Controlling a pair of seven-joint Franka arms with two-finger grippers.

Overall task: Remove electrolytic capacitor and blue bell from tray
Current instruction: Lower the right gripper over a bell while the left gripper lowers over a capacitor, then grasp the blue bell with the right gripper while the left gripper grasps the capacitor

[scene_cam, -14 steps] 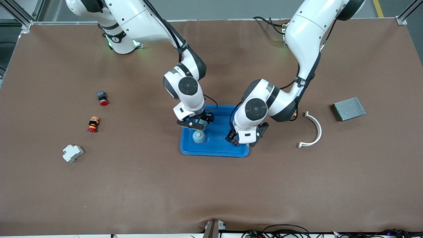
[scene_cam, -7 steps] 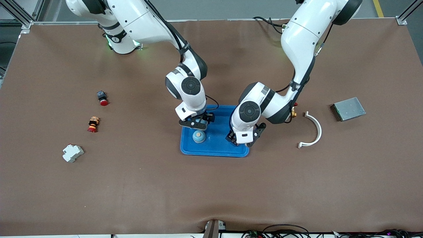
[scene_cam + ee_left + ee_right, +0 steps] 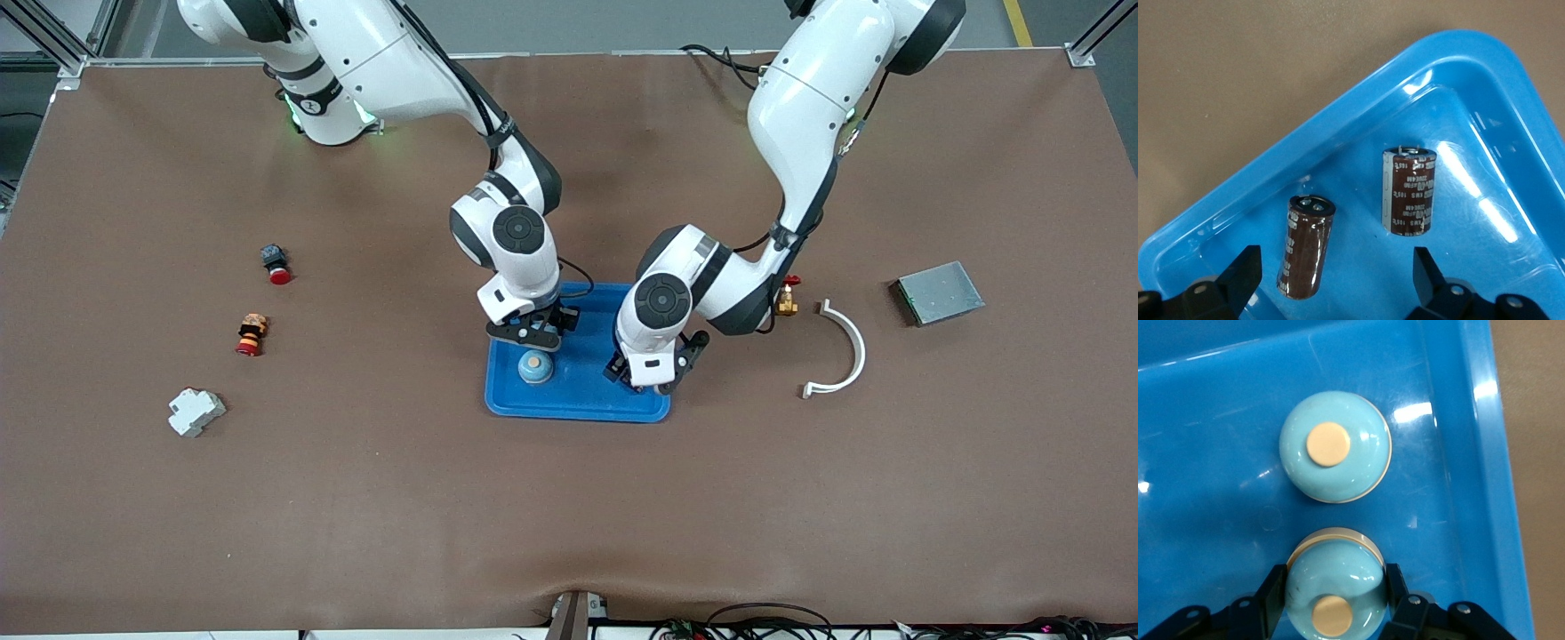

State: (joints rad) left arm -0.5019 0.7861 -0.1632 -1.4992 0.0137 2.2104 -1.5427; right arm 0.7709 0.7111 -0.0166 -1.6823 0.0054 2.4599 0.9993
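Observation:
A blue tray [image 3: 578,407] at mid-table holds two light blue bells and two brown capacitors. My right gripper [image 3: 1335,578] is shut on one bell [image 3: 1338,570], a finger pressed against each side. The other bell [image 3: 1335,447] stands free beside it, nearer the front camera [image 3: 534,366]. My left gripper [image 3: 1335,280] hangs open low over the tray's corner toward the left arm's end. One dark brown capacitor [image 3: 1305,247] lies between its spread fingers, untouched. A second capacitor [image 3: 1409,193] with a silver stripe lies just past the fingertips.
Two red-capped buttons [image 3: 276,263] [image 3: 251,334] and a white block [image 3: 196,412] lie toward the right arm's end. A small brass valve [image 3: 787,302], a white curved piece [image 3: 810,388] and a grey metal box [image 3: 939,292] lie toward the left arm's end.
My right gripper's fingers have shut on the bell under them. The left hand has come down lower over the tray, still open.

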